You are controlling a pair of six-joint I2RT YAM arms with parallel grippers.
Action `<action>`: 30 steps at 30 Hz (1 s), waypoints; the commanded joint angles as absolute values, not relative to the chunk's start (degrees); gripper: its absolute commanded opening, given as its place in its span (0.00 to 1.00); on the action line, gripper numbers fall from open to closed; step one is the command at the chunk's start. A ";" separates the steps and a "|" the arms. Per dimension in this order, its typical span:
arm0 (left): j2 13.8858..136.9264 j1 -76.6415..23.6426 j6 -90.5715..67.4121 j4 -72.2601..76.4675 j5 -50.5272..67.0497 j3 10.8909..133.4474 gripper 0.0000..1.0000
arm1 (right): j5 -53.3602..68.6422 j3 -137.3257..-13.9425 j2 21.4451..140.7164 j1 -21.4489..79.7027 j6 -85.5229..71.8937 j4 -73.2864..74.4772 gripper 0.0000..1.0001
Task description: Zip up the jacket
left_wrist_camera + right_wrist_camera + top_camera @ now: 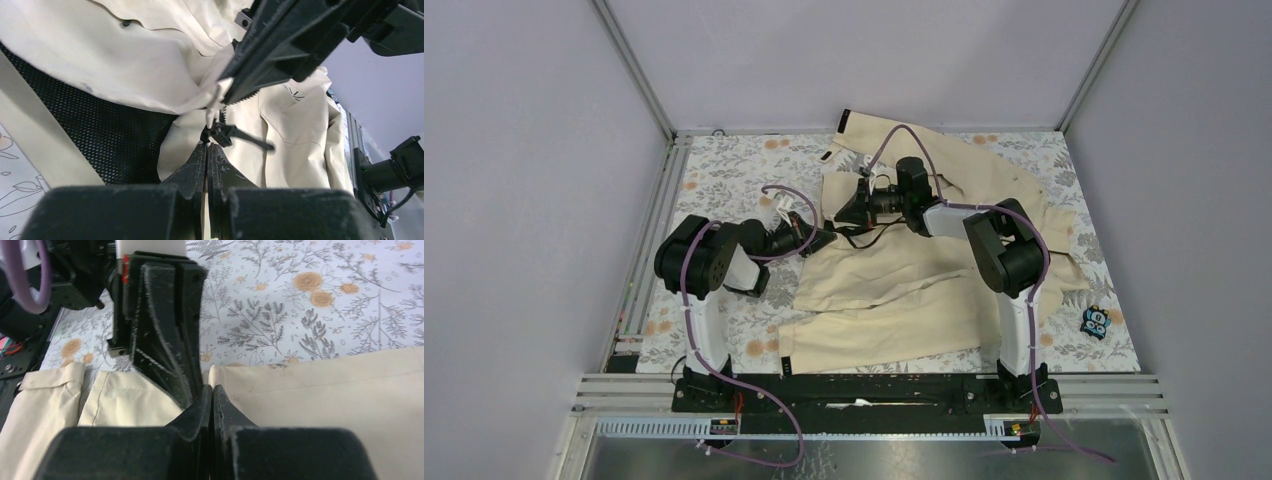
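The cream jacket (924, 290) lies spread on the floral table with its dark mesh lining (100, 135) showing. The black zipper slider (222, 134) and its pull tab sit at the jacket's left edge. My left gripper (824, 240) is shut, its tips (207, 146) pinching the dark zipper end just below the slider. My right gripper (846, 212) is shut on the cream front edge (214, 105) just above the slider. In the right wrist view the right gripper (210, 389) is closed at the fabric edge (310, 390), with the left gripper's fingers (165, 340) right in front of it.
A small blue toy (1096, 320) lies at the table's right front. Metal frame rails (639, 270) run along the left side, and a rail (874, 385) crosses the near edge. The floral cloth (724, 170) is bare at the back left. Purple cables loop over both arms.
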State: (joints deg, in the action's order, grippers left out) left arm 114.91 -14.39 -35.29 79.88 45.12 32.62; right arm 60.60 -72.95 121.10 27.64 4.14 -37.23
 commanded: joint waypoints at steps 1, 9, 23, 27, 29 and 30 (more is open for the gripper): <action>114.64 -14.59 -37.39 90.15 48.15 31.36 0.00 | 56.43 -71.97 117.47 27.68 -1.41 -46.05 0.00; 114.41 -15.35 -37.80 91.05 45.48 30.82 0.00 | 57.95 -70.53 118.48 27.85 -8.96 -56.48 0.00; 112.13 -17.14 -34.68 91.82 42.88 29.91 0.00 | 58.10 -70.73 118.94 29.63 -10.78 -57.53 0.00; 111.49 -17.40 -33.51 91.85 41.58 29.27 0.00 | 57.90 -70.30 119.12 29.36 -16.40 -61.70 0.00; 111.42 -17.40 -33.14 91.93 40.51 28.96 0.00 | 57.21 -69.63 118.96 29.12 -19.65 -63.96 0.00; 111.20 -17.40 -32.66 91.93 40.13 28.78 0.00 | 56.57 -69.40 118.49 29.10 -20.41 -63.47 0.00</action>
State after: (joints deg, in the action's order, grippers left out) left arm 112.86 -16.45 -35.09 85.43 41.36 29.85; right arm 57.74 -69.25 121.08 28.27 -13.78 -53.80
